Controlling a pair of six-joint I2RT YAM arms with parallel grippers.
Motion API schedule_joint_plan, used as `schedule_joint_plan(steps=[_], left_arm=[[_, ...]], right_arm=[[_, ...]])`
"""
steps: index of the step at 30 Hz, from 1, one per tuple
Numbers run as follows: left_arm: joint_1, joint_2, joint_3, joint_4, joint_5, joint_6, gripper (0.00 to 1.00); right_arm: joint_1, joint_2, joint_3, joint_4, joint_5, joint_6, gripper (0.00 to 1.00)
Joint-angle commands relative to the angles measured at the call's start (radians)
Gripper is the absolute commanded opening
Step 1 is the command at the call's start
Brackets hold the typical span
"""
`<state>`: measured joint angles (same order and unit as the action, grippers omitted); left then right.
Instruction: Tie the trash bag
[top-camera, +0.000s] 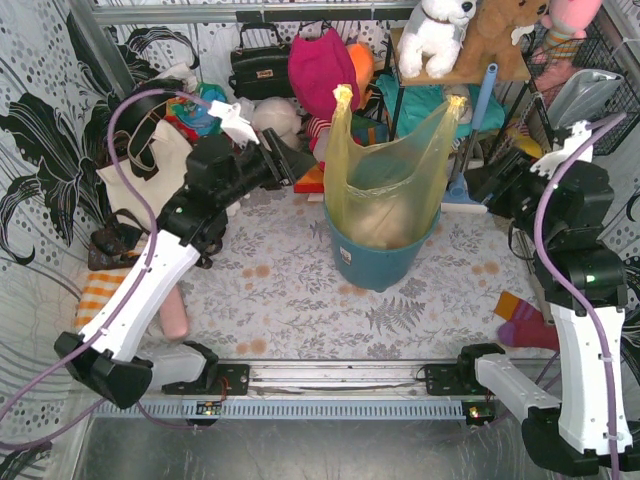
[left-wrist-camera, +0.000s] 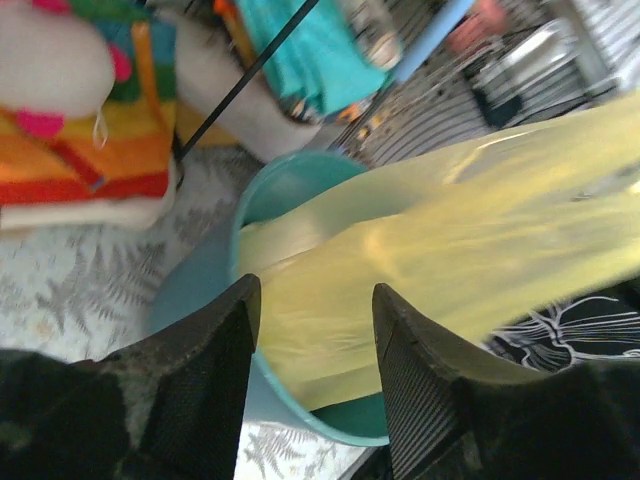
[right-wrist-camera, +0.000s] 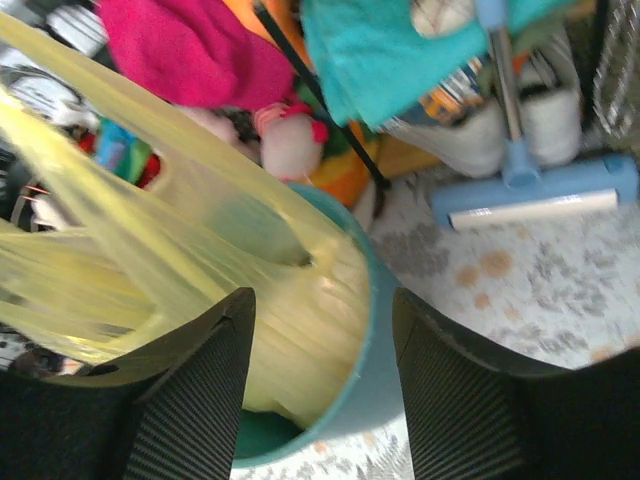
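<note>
Currently the trash bag (top-camera: 385, 175) is sitting inside the teal bin (top-camera: 378, 262), with its two handle ears standing up well above the rim. The left gripper (left-wrist-camera: 315, 300) is hovering just beside the bin on its left side, fingers spread and gripping nothing. The right gripper (right-wrist-camera: 322, 305) is hanging near the opposite side, jaws likewise parted and empty.

The trash bag (top-camera: 390, 170) is seen as thin translucent plastic, creased and slightly glossy. The bin (top-camera: 385, 265) is made of smooth teal plastic. The pads (left-wrist-camera: 420, 400) of the left pincer (left-wrist-camera: 315, 297) are black, matt and finely ribbed. The tabletop (top-camera: 280, 290) is covered by a matt printed sheet.
</note>
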<state>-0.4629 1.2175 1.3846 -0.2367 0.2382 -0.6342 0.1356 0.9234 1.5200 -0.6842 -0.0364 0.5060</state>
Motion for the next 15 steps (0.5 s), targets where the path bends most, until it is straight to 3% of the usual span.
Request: schedule_joint_plan(steps=[1,6,15], left_arm=[[0.006,0.059,-0.016,-0.113,-0.021,0.013,0.54],[0.005,0.097,-0.051,-0.138,0.012,0.013,0.50],[0.003,0.142,-0.096,-0.117,0.083,0.009,0.47]], right_arm=[[0.006,-0.012,-0.084,-0.122,0.079,-0.030,0.54],[0.006,0.011,-0.199,-0.094,0.030,-0.032,0.44],[0.006,0.120,-0.248,0.002,-0.153,-0.012,0.39]])
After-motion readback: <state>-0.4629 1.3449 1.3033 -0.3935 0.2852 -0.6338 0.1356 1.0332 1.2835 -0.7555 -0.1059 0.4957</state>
